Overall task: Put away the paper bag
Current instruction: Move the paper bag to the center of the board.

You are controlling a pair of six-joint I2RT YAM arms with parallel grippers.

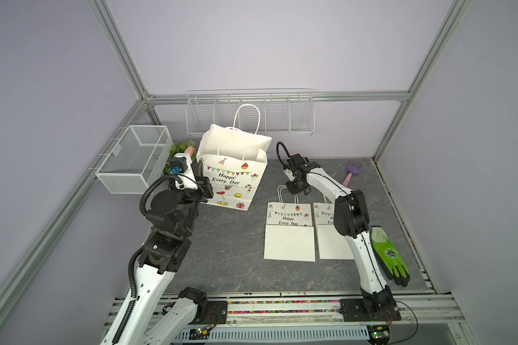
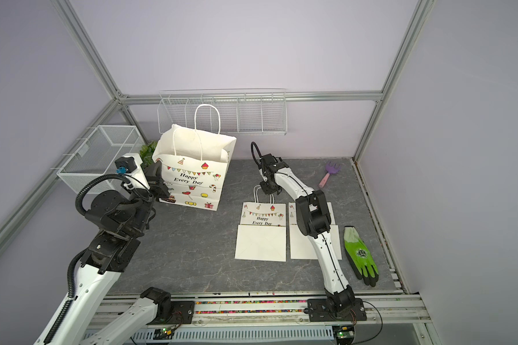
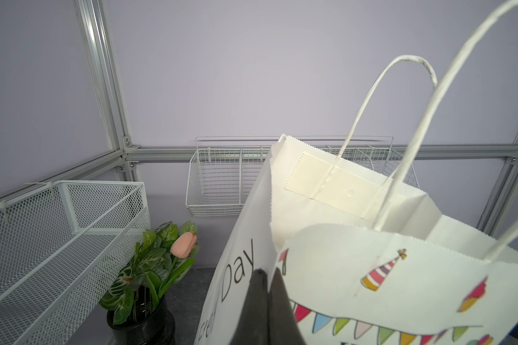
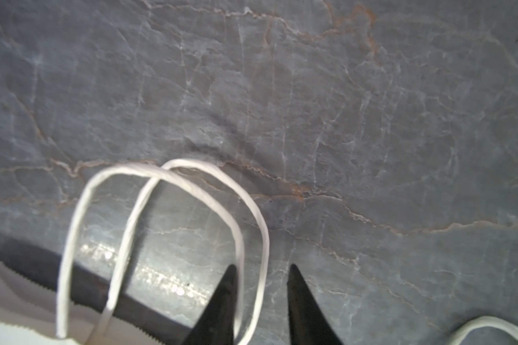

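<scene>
A large white paper bag (image 1: 234,182) (image 2: 192,179) printed "Happy Every Day" stands open at the back left, handles up. My left gripper (image 1: 202,186) (image 3: 266,270) is shut on the side fold of this bag (image 3: 371,283) near its rim. Two flat folded paper bags of the same print lie on the right, one in full view (image 1: 289,236) and one (image 1: 331,245) partly hidden by my right arm. My right gripper (image 1: 296,191) (image 4: 263,266) is open just above the first flat bag's handles (image 4: 174,170). One side of the loops runs between its fingers.
A white mesh basket (image 1: 135,158) hangs on the left frame and a wire shelf (image 1: 248,113) on the back wall. A potted plant (image 1: 184,148) stands to the left of the big bag. A purple toy rake (image 1: 352,171) and a green glove (image 1: 389,254) lie at the right.
</scene>
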